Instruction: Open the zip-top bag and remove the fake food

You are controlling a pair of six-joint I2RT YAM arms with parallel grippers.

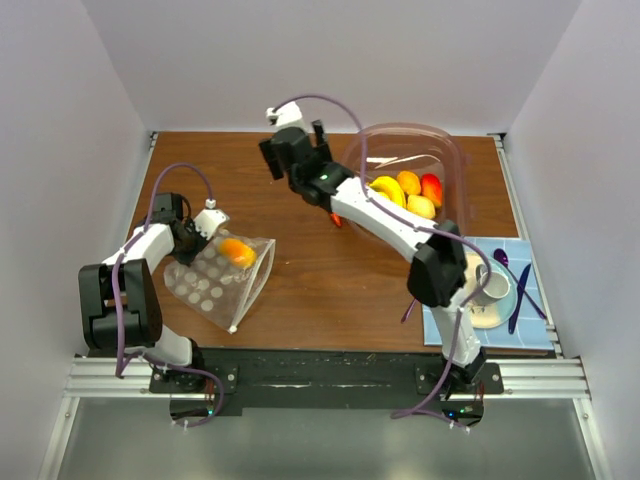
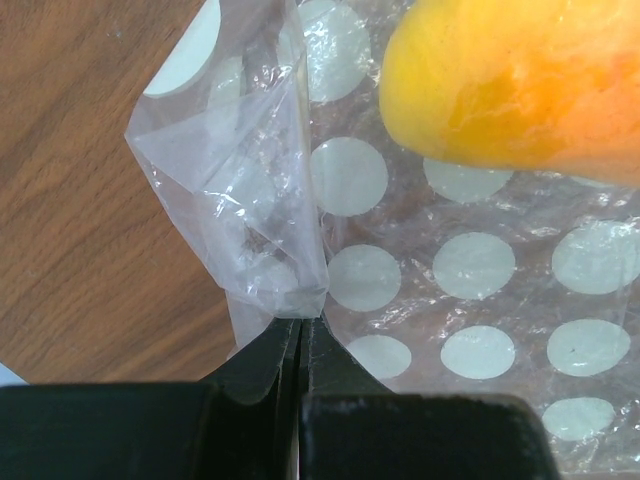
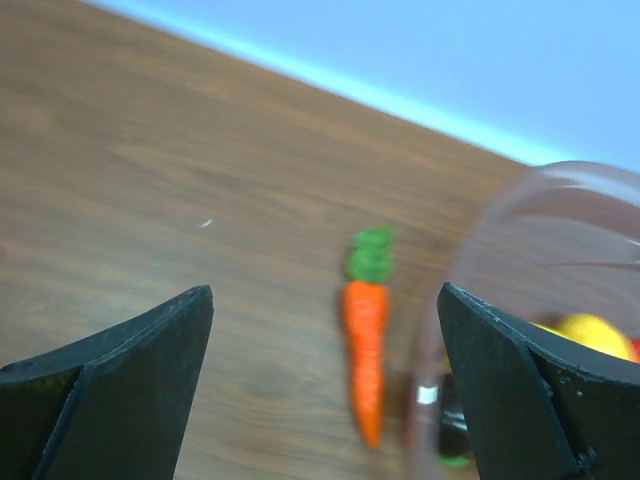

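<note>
Bag (image 1: 215, 282): lying at left of table (image 1: 330, 290), orange-yellow fruit (image 1: 237, 251) sitting inside.
Left gripper (image 2: 300, 330): I'm watching it clamping the bag's edge.
Right gripper (image 3: 325, 292): hanging released above carrot (image 3: 366, 345), beside bowl (image 1: 455, 165).

Your left arm (image 1: 140, 243) and right arm (image 1: 385, 222) match: white links between chunky black joint housings, a thin purple cable (image 1: 320, 97) looping along each, and matte black wedge-shaped fingers (image 3: 520, 370). A small green light (image 1: 327, 182) glows on the right arm.
</note>
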